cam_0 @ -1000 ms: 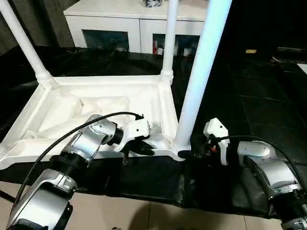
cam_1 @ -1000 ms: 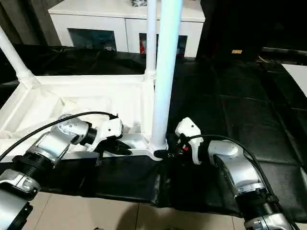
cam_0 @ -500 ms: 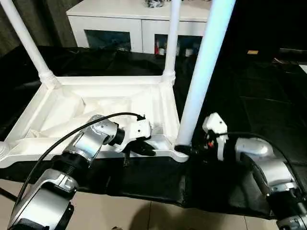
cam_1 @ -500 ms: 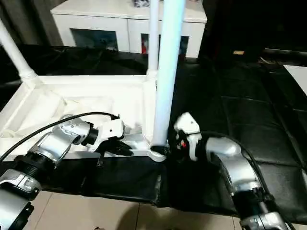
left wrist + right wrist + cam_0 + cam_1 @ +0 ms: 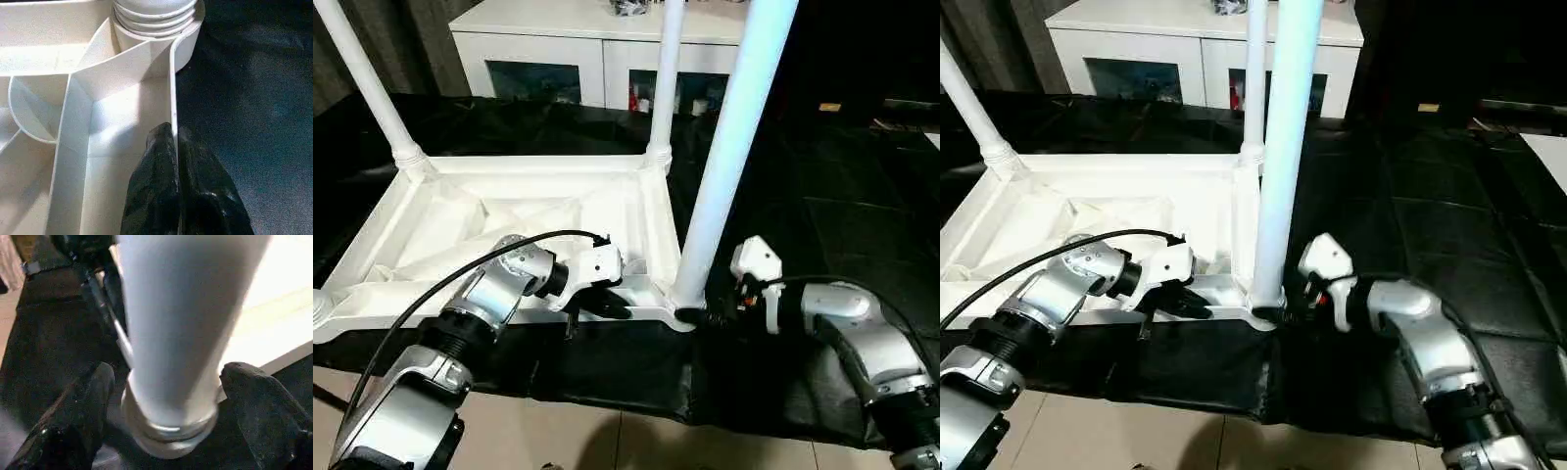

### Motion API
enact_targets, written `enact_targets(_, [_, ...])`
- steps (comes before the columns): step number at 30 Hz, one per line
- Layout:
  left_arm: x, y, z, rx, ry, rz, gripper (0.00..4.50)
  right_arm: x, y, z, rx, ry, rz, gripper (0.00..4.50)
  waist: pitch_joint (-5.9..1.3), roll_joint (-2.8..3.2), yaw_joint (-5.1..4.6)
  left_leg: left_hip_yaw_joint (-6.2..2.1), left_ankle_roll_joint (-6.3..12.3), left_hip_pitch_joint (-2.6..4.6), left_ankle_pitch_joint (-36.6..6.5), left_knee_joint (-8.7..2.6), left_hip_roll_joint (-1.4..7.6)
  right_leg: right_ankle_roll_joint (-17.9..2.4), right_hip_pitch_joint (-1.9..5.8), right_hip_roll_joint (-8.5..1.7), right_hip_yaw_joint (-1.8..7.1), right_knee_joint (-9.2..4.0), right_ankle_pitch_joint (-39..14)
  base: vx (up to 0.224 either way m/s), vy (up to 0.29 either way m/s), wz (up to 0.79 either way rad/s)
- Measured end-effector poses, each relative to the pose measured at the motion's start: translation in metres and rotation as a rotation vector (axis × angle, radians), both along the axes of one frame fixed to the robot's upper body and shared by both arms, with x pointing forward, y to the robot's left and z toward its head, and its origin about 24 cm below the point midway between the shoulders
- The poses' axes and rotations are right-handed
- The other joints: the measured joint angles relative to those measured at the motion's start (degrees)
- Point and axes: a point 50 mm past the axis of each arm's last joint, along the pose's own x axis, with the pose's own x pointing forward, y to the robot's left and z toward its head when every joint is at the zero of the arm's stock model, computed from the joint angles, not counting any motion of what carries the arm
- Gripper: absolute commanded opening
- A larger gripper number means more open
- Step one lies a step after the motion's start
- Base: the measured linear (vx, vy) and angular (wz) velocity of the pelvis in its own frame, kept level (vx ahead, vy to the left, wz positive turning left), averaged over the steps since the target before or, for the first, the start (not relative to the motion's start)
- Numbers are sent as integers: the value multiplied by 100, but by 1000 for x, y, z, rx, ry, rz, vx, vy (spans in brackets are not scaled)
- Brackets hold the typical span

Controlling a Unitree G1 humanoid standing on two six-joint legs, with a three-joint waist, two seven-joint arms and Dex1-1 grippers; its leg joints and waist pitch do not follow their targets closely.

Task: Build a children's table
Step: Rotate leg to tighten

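Tabletop (image 5: 509,211) lies upside down on the black mat (image 5: 862,215), ribbed underside up, long axis running left-right, near rim along the mat's front edge. Three legs stand upright in corner sockets: far-left leg (image 5: 362,78), far-right leg (image 5: 666,69), and the near-right leg (image 5: 729,147), thickest in view, long axis vertical, seated in the near-right socket (image 5: 680,311). Near-left corner is cut off by the frame edge, so can't tell if a fourth leg is in. Key relation: near-right leg base sits straight ahead of the right gripper (image 5: 164,396), between its two fingers, which are spread wide either side of the leg with gaps showing, not touching it. Right arm is the nearer one to that leg. Left gripper (image 5: 175,142) is pinched narrow on the tabletop's near rim, one finger inside and one outside the thin wall, just left of the near-right socket, likely steadying the top. Tops of all three legs run out of frame. Whether the near-right leg is fully pressed home is hard to judge; the collar rings (image 5: 156,14) look seated.
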Motion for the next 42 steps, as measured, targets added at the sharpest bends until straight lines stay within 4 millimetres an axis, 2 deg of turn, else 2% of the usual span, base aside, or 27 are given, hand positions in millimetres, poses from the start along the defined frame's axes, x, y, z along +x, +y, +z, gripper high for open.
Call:
enact_targets(7, [0, 0, 0, 0, -1, -1, 0, -1, 2, -1, -1, 6, 15, 381, 0, 0, 3, 0, 0, 0, 0, 0, 0, 0, 0, 0, 0, 0, 0, 0, 0, 0])
enact_targets(8, [0, 0, 0, 0, -1, -1, 0, -1, 2, -1, -1, 6, 15, 365, 0, 0, 4, 0, 0, 0, 0, 0, 0, 0, 0, 0, 0, 0, 0, 0, 0, 0])
enact_targets(10, [0, 0, 0, 0, -1, -1, 0, -1, 2, -1, -1, 6, 15, 365, 0, 0, 2, 0, 0, 0, 0, 0, 0, 0, 0, 0, 0, 0, 0, 0, 0, 0])
enact_targets(12, [0, 0, 0, 0, -1, -2, 0, -1, 1, -1, -3, 6, 14, 337, 0, 0, 4, 0, 0, 0, 0, 0, 0, 0, 0, 0, 0, 0, 0, 0, 0, 0])
enact_targets(15, [0, 0, 0, 0, 2, -4, 0, 0, 0, 0, -9, 3, 10, 326, 0, 0, 7, 0, 0, 0, 0, 0, 0, 0, 0, 0, 0, 0, 0, 0, 0, 0])
enact_targets(17, [0, 0, 0, 0, 2, -5, 0, 0, 0, 0, -13, 1, 10, 296, -1, -1, 9, 0, 0, 0, 0, 0, 0, 0, 0, 0, 0, 0, 0, 0, 0, 0])
enact_targets(26, [0, 0, -1, 3, -5, 7, 0, 2, 3, 0, -12, -31, -19, 226, -4, -7, -2, 0, -1, 6, 0, 0, 0, -1, 8, 0, 0, 1, 0, 0, 0, 0])
enact_targets(33, [11, -8, -6, -21, -74, 153, 0, 18, 16, -10, 23, -59, -272, 210, -12, -28, -98, -1, -2, 34, 0, 2, -1, 15, 19, 1, -1, -1, -8, 0, 0, 0])
enact_targets(37, [21, -25, -10, -39, -115, 271, 0, 31, 27, -15, 34, -66, -515, 207, -14, -38, -175, -3, -2, 46, 0, 3, -7, 20, 30, -3, -4, -12, -11, 0, 0, 0])
enact_targets(42, [31, -56, -14, -53, -161, 440, 0, 55, 42, -16, 43, -25, -873, 205, -16, -42, -264, -37, -1, 44, 0, 5, -40, 20, 35, -14, -12, -53, -11, 0, 0, 0])
